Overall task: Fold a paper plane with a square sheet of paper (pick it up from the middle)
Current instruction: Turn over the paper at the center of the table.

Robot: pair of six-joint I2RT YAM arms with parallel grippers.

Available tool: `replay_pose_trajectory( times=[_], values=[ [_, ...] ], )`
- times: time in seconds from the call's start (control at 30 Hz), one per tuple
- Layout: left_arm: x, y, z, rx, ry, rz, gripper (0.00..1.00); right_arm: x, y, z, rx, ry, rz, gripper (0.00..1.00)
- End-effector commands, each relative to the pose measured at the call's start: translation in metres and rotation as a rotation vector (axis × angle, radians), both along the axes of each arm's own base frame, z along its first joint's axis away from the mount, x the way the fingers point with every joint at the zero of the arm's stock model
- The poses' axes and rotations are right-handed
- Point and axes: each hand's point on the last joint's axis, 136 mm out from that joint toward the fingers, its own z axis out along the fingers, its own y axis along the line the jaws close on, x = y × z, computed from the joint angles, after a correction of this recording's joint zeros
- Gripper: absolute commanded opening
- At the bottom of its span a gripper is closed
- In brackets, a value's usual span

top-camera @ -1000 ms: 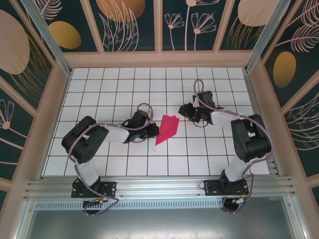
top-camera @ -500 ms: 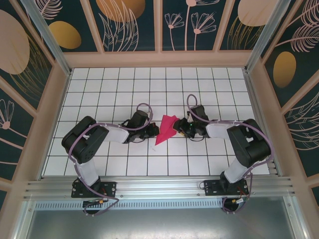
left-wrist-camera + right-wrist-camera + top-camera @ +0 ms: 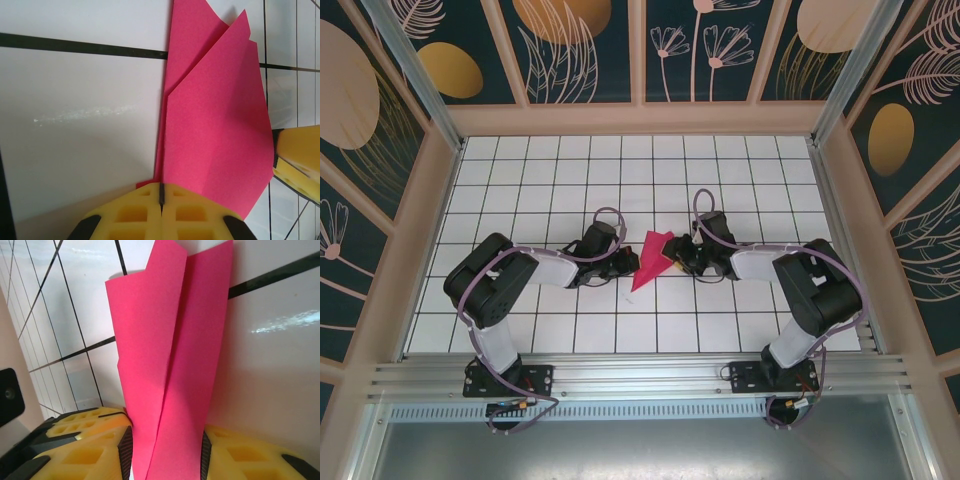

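Note:
The paper plane (image 3: 655, 262), a narrow creased magenta-pink shape, lies across the white grid tiles at the table's middle, its point toward the near side. My left gripper (image 3: 631, 266) is at its left side. In the left wrist view the yellow pads (image 3: 195, 210) are pressed together at the gripper tip (image 3: 162, 187), shut on the fold edge of the pink paper (image 3: 215, 130). My right gripper (image 3: 676, 258) comes in from the right. Its jaws (image 3: 165, 452) stand apart with the paper's two layered flaps (image 3: 170, 365) between the black-ribbed pads (image 3: 125, 450).
The white grid table (image 3: 570, 190) is walled by wooden frame rails and dark floral panels (image 3: 580, 50). A yellow finger of the right gripper (image 3: 297, 160) shows at the right edge of the left wrist view, close to the paper.
The right arm has swung in from the upper right to the paper, and its jaws now straddle the flaps. The left gripper has stayed shut on the paper in the same place.

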Motion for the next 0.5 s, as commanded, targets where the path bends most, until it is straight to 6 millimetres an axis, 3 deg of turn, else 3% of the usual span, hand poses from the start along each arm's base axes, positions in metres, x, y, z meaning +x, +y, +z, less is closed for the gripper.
replay_pose_trajectory(
  times=[0.0,0.47],
  values=[
    [-0.035,0.022,-0.05,0.103,0.175,0.003,0.0,0.005,0.005,0.005,0.035,-0.022,-0.012,0.4],
    [-0.038,0.015,-0.044,0.048,0.184,-0.009,0.0,0.012,0.038,0.002,0.082,-0.084,0.104,0.38]
  ],
)
